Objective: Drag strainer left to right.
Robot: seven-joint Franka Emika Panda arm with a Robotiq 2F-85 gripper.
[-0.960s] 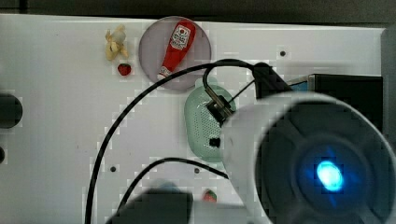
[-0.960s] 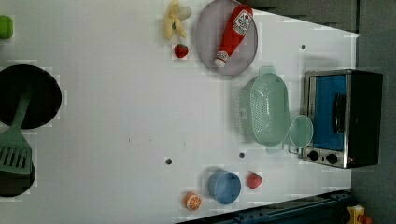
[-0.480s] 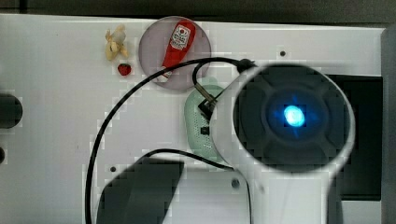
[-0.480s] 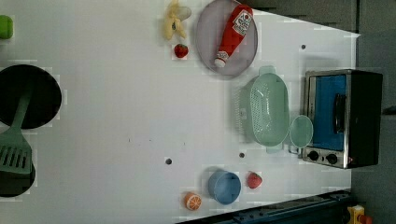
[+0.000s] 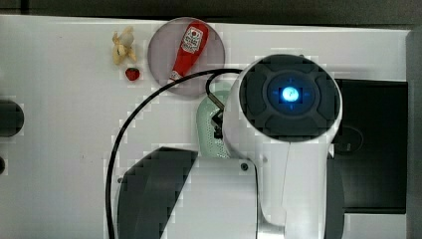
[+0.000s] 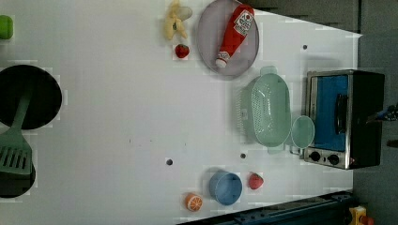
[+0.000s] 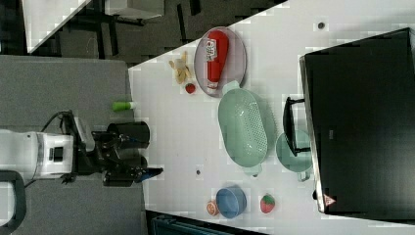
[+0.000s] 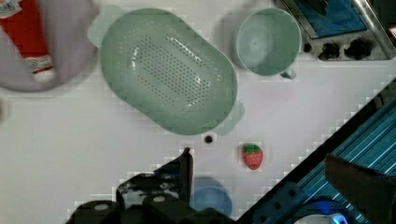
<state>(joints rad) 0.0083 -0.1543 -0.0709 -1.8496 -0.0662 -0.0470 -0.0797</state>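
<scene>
The strainer [image 6: 270, 110] is a pale mint-green oval colander with many small holes, lying on the white table [image 6: 117, 117] at the left view's right. It sits between the lilac plate and the toaster oven. The arm covers most of the strainer [image 5: 206, 132] in the top view. In the wrist view the strainer [image 8: 168, 77] lies whole, away from my gripper [image 8: 257, 161], whose fingers stand wide apart with nothing between them. In the right view my gripper [image 7: 144, 155] hangs well clear of the strainer [image 7: 243, 128], touching nothing.
A mint cup [image 6: 302, 132] stands against the strainer beside the toaster oven [image 6: 342, 117]. The lilac plate [image 6: 209, 42] carries a ketchup bottle [image 6: 233, 35]. A blue bowl [image 6: 225, 187], a strawberry [image 6: 256, 180] and an orange [image 6: 193, 201] sit near the table edge. A black pan [image 6: 28, 96] is far off.
In the top view the arm's head has swung toward the upper left, over more of the strainer. The strainer and the other things have not moved.
</scene>
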